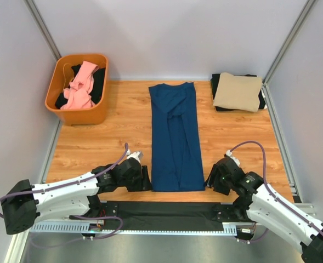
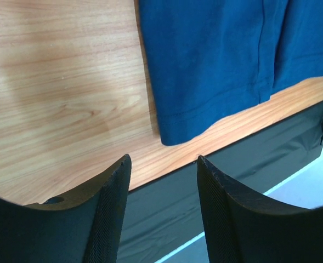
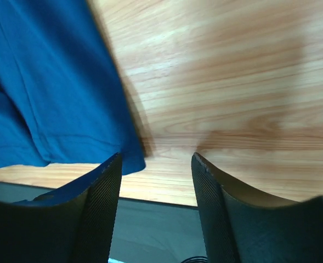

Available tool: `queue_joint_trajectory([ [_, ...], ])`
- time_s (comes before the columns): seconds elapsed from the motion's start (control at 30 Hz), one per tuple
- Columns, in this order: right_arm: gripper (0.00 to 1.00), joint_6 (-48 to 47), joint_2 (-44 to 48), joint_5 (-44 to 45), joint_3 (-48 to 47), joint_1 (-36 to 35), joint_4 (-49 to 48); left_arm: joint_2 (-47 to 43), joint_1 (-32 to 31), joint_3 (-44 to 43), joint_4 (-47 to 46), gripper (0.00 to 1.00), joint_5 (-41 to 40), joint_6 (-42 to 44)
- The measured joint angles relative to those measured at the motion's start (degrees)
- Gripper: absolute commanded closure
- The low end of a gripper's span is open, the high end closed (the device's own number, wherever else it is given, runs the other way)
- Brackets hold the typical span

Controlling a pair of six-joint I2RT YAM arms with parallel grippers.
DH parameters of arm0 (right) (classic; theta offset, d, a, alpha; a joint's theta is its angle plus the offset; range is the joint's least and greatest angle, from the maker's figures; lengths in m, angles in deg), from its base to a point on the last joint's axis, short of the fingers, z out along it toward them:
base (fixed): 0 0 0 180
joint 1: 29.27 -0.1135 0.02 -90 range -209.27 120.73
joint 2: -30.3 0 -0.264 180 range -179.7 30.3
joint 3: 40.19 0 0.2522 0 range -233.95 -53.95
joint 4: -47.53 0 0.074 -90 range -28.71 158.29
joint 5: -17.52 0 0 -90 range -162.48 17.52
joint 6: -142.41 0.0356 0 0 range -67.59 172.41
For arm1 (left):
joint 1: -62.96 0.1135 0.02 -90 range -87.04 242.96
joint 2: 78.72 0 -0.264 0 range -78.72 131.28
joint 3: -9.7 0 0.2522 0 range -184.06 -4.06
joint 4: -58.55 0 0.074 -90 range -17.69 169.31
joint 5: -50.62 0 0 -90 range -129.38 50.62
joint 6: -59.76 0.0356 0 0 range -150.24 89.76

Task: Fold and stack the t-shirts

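At the near edge of the desk (image 1: 103, 142), the left gripper (image 1: 145, 178) and right gripper (image 1: 209, 179) hang with jaws spread and empty. Each is just beside a hem corner of the navy t-shirt (image 1: 175, 137), which lies folded lengthwise into a long strip. Far right, a folded tan t-shirt (image 1: 238, 91) tops a black t-shirt (image 1: 218, 82). Far left, an orange basket (image 1: 84, 116) holds a pink t-shirt (image 1: 80, 87) and dark cloth (image 1: 98, 83).
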Motion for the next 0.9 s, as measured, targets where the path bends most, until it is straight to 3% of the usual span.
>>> queue_joint_trajectory([
  [0.53,0.61,2.9,-3.0,-1.8,2.3,-1.6,-9.5,11.2,-1.5,0.9,-13.1,0.46,-1.2,-5.2],
  [0.6,0.69,3.1,-2.8,-1.8,2.7,-2.0,-10.2,12.3,-1.9,0.6,-13.9,0.51,-1.3,-5.5],
  [0.7,0.79,3.6,-2.3,-1.9,3.6,-2.4,-10.8,13.4,-2.3,0.4,-14.4,0.65,-1.7,-6.1],
  [0.83,1.0,4.0,-1.9,-3.1,4.9,-2.5,-12.5,14.1,-2.6,0.4,-13.8,0.93,-2.5,-5.9],
  [0.9,1.0,4.3,-1.9,-3.6,5.2,-2.6,-13.2,14.1,-2.6,0.4,-13.5,1.0,-2.8,-6.0],
])
